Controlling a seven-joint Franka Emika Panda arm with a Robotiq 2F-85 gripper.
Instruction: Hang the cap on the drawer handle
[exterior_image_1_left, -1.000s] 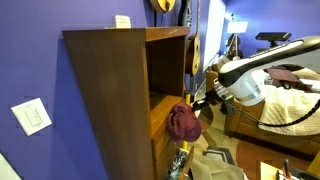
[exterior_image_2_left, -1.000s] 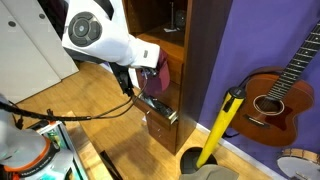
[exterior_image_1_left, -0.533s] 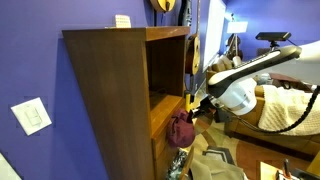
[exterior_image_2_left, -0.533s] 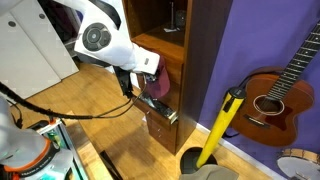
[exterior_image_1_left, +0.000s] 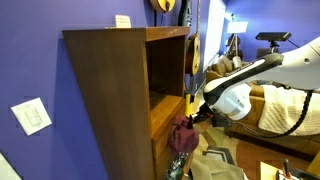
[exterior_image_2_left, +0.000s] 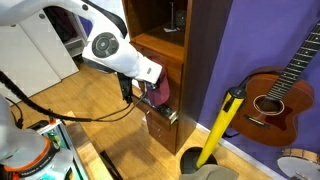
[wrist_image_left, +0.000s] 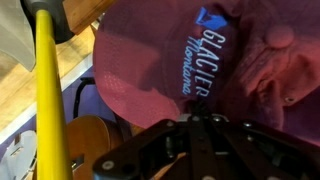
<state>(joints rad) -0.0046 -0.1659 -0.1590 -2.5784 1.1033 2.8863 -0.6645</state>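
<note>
Purple wall fills the left of an exterior view, with a white switch plate (exterior_image_1_left: 32, 117) fixed low on it. To its right stands the tall dark-brown wooden cabinet (exterior_image_1_left: 105, 90), a small white card (exterior_image_1_left: 122, 20) lying on its top. At the cabinet's open front the cap (exterior_image_1_left: 183, 137), maroon and limp, hangs against the brown drawer front (exterior_image_1_left: 160, 118), low on the near right corner of the cabinet. Just above and to the right of it is the gripper (exterior_image_1_left: 192, 119), and the white arm (exterior_image_1_left: 250, 82) reaches in from the right. In the exterior view from the opposite side, the arm comes in from the left, the cap sits just above an open drawer with things in it, and whether cloth and drawer touch cannot be told. Further right a yellow pole (exterior_image_2_left: 222, 125) leans near the cabinet, and a guitar (exterior_image_2_left: 275, 95) rests against the purple wall. In the wrist view the yellow pole stands at the left; the cap fills most of the picture, with blue lettering reading GLACIER Montana. The dark fingers (wrist_image_left: 170, 135) converge at the cap's lower edge, drawn together with the fabric pinched between them.
</note>
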